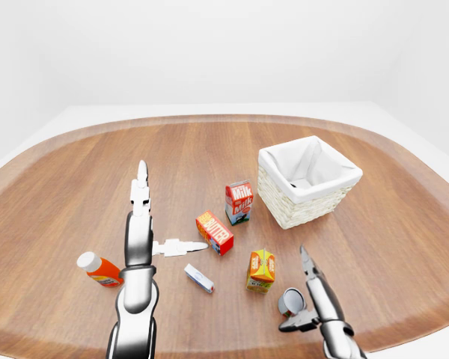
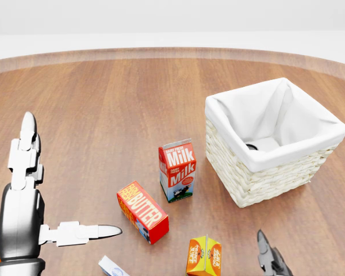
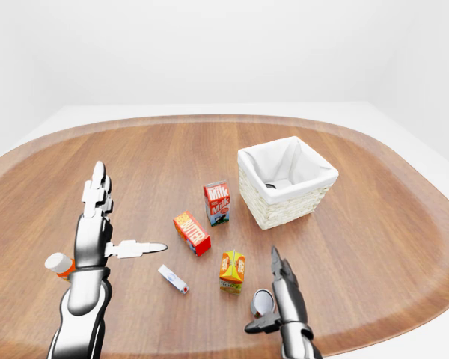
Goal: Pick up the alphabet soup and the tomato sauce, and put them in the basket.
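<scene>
Both hands spread open, one can left on the table

A can [image 1: 289,301] stands upright just beside the open right hand [image 1: 312,293], well below the basket [image 1: 307,182] in the left-eye view. A dark round thing sits inside the basket, can't tell what. Left hand [image 1: 141,238] has fingers splayed wide, well left of the basket, holding nothing.

A rounded wooden table [image 1: 209,149] stands among plain white walls.
</scene>
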Tool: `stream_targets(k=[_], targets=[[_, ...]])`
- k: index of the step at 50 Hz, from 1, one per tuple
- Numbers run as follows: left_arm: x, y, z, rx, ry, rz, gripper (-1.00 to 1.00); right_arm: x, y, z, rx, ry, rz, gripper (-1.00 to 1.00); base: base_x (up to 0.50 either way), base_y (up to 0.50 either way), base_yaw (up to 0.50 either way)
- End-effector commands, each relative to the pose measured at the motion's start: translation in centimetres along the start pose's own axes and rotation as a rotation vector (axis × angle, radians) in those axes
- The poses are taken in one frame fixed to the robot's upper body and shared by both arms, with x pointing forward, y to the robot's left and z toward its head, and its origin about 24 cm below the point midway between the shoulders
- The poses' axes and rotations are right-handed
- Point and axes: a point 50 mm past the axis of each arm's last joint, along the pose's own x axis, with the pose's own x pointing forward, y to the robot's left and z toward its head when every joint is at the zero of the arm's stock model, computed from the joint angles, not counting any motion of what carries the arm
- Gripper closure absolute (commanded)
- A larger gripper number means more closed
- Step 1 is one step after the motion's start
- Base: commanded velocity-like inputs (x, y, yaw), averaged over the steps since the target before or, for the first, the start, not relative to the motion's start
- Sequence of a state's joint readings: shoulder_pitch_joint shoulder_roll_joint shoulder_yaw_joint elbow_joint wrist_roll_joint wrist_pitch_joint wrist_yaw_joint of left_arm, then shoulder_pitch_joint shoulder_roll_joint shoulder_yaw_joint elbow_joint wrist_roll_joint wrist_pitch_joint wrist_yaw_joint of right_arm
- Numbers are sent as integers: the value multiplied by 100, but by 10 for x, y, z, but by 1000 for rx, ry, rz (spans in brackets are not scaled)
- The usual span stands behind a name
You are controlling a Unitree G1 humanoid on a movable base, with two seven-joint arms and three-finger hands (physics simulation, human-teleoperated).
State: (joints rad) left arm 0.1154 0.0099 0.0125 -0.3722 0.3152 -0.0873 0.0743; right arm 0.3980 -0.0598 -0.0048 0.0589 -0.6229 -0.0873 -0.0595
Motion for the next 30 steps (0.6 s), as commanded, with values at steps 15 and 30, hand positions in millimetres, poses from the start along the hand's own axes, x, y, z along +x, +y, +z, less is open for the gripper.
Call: stream_targets(k=[15,30], targets=[[0,1,1,0,-5,2,-100,2,6,-7,-61,23,-4,-100,0,0,0],[0,1,1,-1,-5,2,-100,4,11,-12,-105,35,-5,-100,0,0,0]])
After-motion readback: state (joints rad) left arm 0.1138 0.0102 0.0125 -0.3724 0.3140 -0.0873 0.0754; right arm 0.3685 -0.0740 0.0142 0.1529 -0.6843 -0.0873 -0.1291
